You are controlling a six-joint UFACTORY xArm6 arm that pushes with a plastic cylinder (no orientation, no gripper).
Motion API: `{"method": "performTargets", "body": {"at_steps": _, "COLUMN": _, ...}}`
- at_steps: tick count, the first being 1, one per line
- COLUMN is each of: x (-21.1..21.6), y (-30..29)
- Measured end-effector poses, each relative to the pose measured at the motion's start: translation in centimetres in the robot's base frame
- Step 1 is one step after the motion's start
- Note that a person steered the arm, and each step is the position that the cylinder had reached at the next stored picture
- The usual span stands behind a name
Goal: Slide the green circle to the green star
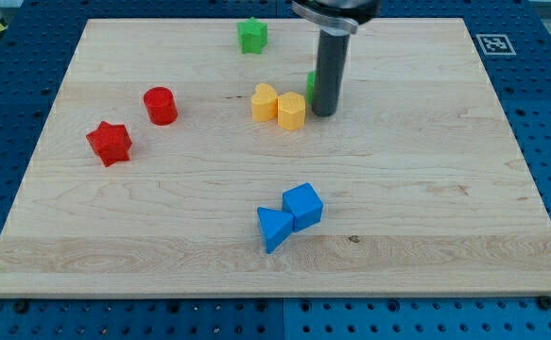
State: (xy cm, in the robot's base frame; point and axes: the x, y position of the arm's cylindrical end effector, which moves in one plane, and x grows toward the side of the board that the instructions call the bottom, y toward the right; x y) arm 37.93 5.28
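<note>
The green star (251,36) sits near the view's top, left of centre. The green circle (310,86) is mostly hidden behind my dark rod; only a thin green sliver shows at the rod's left edge. My tip (324,112) rests on the board just in front of the green circle and right beside the yellow hexagon (291,110). The green circle lies below and to the right of the green star.
A yellow heart (265,100) touches the yellow hexagon's left side. A red cylinder (160,105) and a red star (109,143) are at the view's left. A blue cube (302,205) and a blue triangle (273,229) touch near the bottom centre. The wooden board (445,189) ends in blue pegboard.
</note>
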Motion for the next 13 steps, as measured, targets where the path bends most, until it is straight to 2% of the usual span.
{"method": "performTargets", "body": {"at_steps": 1, "x": -1.9, "y": 0.0}}
{"method": "performTargets", "body": {"at_steps": 3, "x": -3.4, "y": 3.6}}
{"method": "performTargets", "body": {"at_steps": 5, "x": -7.0, "y": -0.2}}
{"method": "performTargets", "body": {"at_steps": 6, "x": -4.7, "y": 0.8}}
{"method": "performTargets", "body": {"at_steps": 7, "x": -3.9, "y": -2.4}}
{"method": "performTargets", "body": {"at_steps": 8, "x": -6.0, "y": -5.2}}
{"method": "performTargets", "body": {"at_steps": 9, "x": -8.3, "y": -5.2}}
{"method": "performTargets", "body": {"at_steps": 10, "x": -8.4, "y": -5.0}}
{"method": "performTargets", "body": {"at_steps": 12, "x": -7.4, "y": 1.1}}
{"method": "performTargets", "body": {"at_steps": 13, "x": -9.8, "y": 1.7}}
